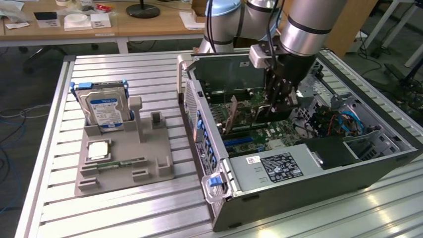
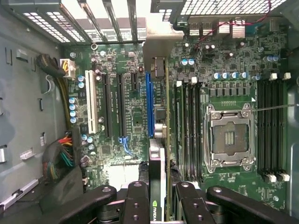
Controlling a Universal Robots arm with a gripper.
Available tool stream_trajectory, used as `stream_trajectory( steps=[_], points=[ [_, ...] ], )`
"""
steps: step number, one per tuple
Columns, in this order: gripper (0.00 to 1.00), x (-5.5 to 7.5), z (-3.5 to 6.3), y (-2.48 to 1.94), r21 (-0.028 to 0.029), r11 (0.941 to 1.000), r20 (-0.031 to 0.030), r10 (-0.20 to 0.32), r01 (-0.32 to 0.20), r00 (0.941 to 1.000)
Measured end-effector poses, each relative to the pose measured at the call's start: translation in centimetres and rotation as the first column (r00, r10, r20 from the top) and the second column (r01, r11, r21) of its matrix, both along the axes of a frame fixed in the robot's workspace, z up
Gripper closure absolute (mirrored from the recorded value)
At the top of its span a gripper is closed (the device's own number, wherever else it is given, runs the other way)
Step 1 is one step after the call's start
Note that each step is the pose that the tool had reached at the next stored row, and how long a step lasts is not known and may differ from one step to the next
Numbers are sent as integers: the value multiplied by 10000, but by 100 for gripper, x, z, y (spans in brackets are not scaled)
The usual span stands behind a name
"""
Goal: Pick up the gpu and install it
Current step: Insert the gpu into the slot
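The jaws are clamped on the gpu point(image 2: 160, 116): in the wrist view a dark finger point(image 2: 135, 203) sits on either side of the card, which is seen edge-on between them, a green logo on its nearest end. The gripper point(image 2: 161, 186) holds it upright over the motherboard point(image 2: 135, 93), the card's thin edge running alongside the long blue slot point(image 2: 149, 105); whether its lower edge is in a slot I cannot tell. On one side of the card is a white slot point(image 2: 89, 107). On the other are a row of black memory slots point(image 2: 189, 130) and the silver processor socket point(image 2: 229, 137). From the exterior view, the gripper point(image 1: 279, 106) reaches straight down into the open computer case point(image 1: 317, 183), with the gpu point(image 1: 270, 118) a dark slab under its fingers near the middle of the board. A boxy power supply point(image 1: 278, 166) with a label lies in the case, nearer the camera. Well apart, toward the exterior view's left, a grey holder point(image 1: 126, 163) rests on the slatted metal table point(image 1: 132, 213). It holds a hard drive point(image 1: 104, 111) standing upright and a narrow memory stick point(image 1: 119, 162) lying flat.
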State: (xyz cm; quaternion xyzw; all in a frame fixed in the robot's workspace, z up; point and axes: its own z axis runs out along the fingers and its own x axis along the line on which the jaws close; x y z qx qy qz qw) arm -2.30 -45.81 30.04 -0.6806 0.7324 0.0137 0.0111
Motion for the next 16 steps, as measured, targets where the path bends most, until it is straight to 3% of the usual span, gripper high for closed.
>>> stream_trajectory(
  steps=[16],
  points=[
    [73,-53,-121,-8,2,10000,1,-21,21,10000]
  ],
)
